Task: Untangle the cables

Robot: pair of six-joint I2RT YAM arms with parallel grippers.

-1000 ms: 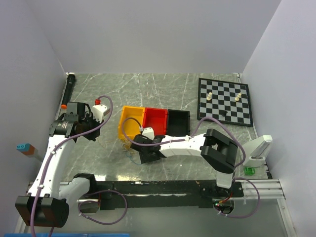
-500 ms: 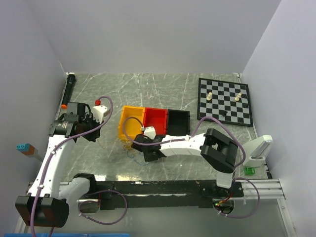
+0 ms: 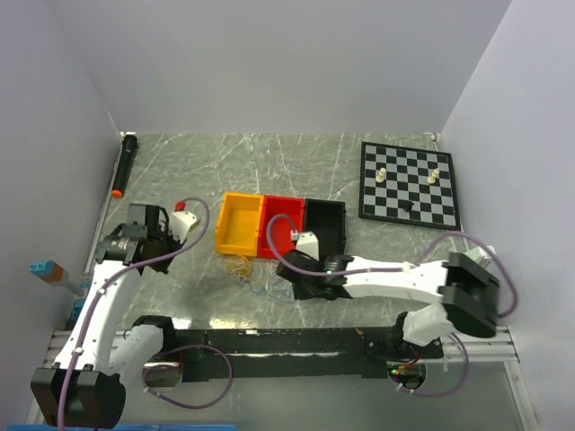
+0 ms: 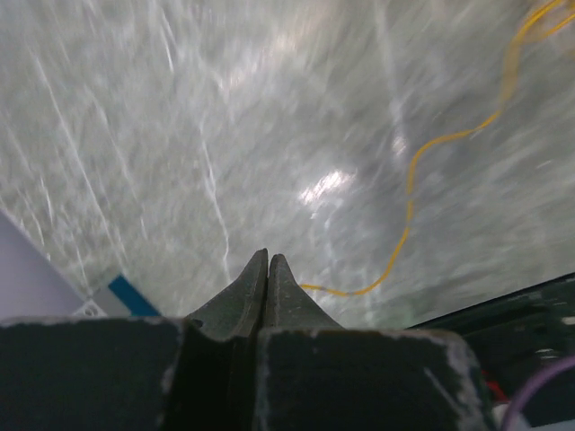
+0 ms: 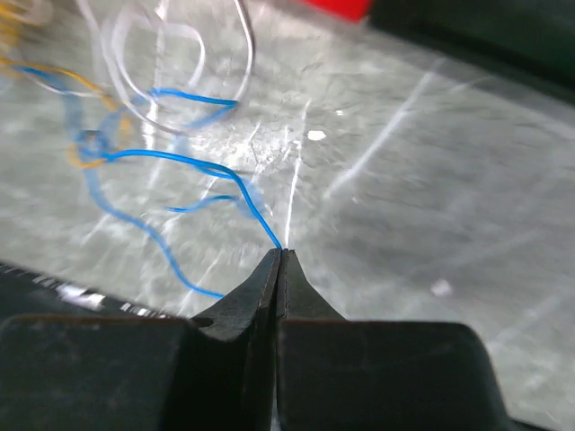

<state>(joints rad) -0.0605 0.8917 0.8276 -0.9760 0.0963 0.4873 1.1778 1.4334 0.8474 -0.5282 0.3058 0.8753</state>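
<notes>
Now the right claw pinches the blue cable; the left claw is closed, yellow cable alongside.

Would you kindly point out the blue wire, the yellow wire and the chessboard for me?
blue wire (image 5: 162, 155): right wrist view, mid-length.
yellow wire (image 4: 410, 202): left wrist view, middle bend.
chessboard (image 3: 409, 171): top external view, bare central squares.

The yellow wire leaves the left wrist view at its top right corner, and the blurred tangle is cropped at the right wrist view's top.
</notes>
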